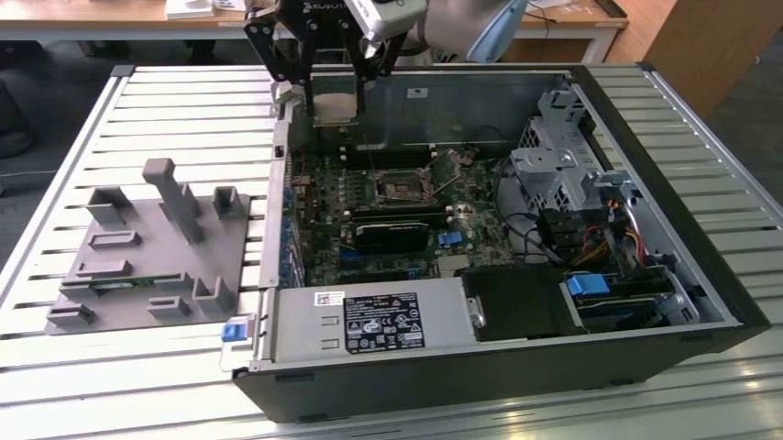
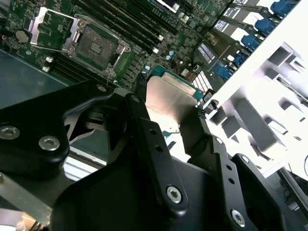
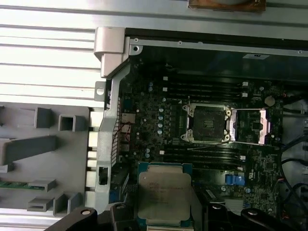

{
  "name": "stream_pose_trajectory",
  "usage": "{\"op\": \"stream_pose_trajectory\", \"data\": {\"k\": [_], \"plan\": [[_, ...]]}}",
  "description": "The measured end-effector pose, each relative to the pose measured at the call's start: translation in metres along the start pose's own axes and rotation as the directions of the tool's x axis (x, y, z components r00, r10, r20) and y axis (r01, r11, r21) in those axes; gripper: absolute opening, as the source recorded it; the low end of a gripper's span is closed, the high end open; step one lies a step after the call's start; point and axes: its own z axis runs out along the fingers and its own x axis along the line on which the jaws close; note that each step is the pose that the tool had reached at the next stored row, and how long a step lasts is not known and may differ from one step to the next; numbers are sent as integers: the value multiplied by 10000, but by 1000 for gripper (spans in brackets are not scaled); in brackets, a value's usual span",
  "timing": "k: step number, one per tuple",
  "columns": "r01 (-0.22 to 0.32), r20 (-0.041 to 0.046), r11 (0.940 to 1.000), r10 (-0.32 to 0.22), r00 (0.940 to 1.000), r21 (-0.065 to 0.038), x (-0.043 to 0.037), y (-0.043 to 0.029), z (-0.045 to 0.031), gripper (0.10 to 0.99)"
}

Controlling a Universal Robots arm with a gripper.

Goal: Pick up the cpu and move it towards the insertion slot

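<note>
Looks like a robotics lab or electronics assembly workshop: slatted aluminium workbench (image 1: 183,101) under the gripper (image 1: 333,87), opened desktop computer case (image 1: 685,211) with bare motherboard (image 3: 211,130) directly below it, grey plastic fixture (image 1: 147,247) off to the exterior view's left of it, wooden desks (image 1: 98,18) behind it.

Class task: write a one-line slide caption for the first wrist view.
Gripper holds the cpu above the open computer case, short of the open motherboard socket.

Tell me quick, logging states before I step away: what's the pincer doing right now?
Pincer: closed on the cpu, held above the open computer case.
</note>
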Motion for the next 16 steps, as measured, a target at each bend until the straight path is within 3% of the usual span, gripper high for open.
{"op": "stream_pose_trajectory", "data": {"k": [16], "plan": [[61, -3, 10000, -61, 10000, 0, -296, 30, 4, 525]]}}
